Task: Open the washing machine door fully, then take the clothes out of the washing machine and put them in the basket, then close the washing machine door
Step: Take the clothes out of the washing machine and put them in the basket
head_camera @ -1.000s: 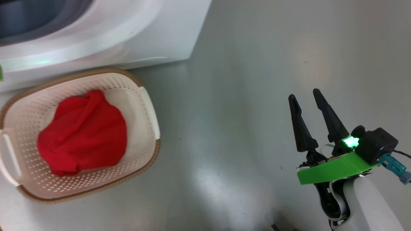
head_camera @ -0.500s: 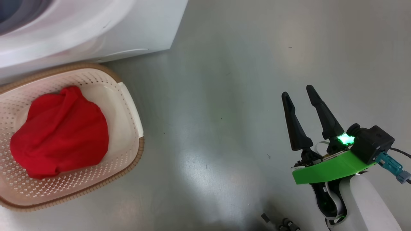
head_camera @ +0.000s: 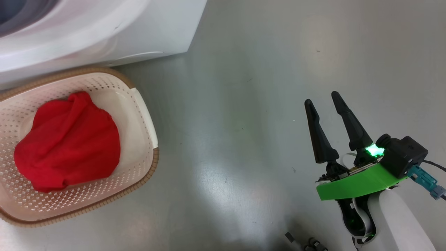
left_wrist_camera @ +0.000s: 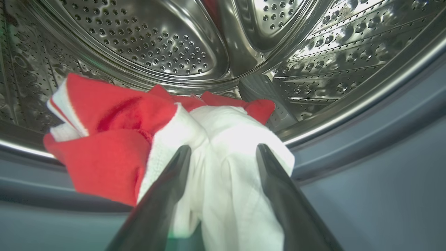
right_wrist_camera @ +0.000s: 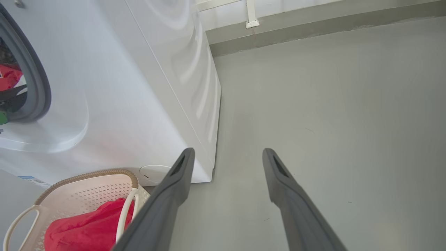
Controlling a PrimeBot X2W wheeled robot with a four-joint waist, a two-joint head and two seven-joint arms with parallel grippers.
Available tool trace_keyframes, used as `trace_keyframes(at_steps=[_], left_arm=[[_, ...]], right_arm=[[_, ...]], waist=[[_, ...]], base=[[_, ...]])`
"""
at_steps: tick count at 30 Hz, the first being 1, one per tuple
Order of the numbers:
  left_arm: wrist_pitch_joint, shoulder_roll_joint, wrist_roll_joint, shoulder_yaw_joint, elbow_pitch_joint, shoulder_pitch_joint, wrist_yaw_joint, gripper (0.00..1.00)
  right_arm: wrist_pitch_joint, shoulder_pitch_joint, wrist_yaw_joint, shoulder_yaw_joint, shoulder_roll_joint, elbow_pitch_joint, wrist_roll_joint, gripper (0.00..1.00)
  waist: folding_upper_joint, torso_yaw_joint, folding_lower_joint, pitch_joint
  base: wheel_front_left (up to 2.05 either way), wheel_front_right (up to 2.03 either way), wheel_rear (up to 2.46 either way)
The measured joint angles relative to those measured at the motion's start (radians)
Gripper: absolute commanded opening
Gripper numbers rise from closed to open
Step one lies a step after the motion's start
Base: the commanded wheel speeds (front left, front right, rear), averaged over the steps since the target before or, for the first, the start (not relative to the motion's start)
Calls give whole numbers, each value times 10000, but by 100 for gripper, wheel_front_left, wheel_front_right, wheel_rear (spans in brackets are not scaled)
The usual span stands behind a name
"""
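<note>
- Red-and-white clothes (left_wrist_camera: 115,153) bunched at the front edge of the steel drum (left_wrist_camera: 167,42), spilling onto the grey gasket (left_wrist_camera: 366,146).
- My left claw (left_wrist_camera: 223,148) spread wide, gripping nothing yet; the white fold sits between its fingers.
- Step in hand: close on the thick of that fold, not a loose corner, then lift clear of the gasket.
- Right claw (head_camera: 321,97) wide, empty, over the floor (head_camera: 244,104); basket (head_camera: 153,164) beside the washing machine (head_camera: 156,31) holds a red garment (head_camera: 69,139).

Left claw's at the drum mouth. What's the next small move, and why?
Probably close the left claw: its open fingers straddle the white fold of the red-and-white garment lying in the drum, so a pinch should catch it.
</note>
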Motion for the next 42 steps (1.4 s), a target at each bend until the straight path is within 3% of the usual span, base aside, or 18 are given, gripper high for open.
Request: trace_keyframes(at_steps=[26, 42], left_arm=[[100, -249, -462, 2, -249, 141, -6, 0], [100, -1392, -1937, 1137, -2600, 1915, -31, 0]], right_arm=[[0, -133, 0, 73, 0, 42, 71, 100], [0, -105, 0, -90, -2, 464, 69, 100]], waist=[[0, 93, 0, -532], [0, 380, 0, -1518]], base=[[0, 0, 0], [0, 0, 0]])
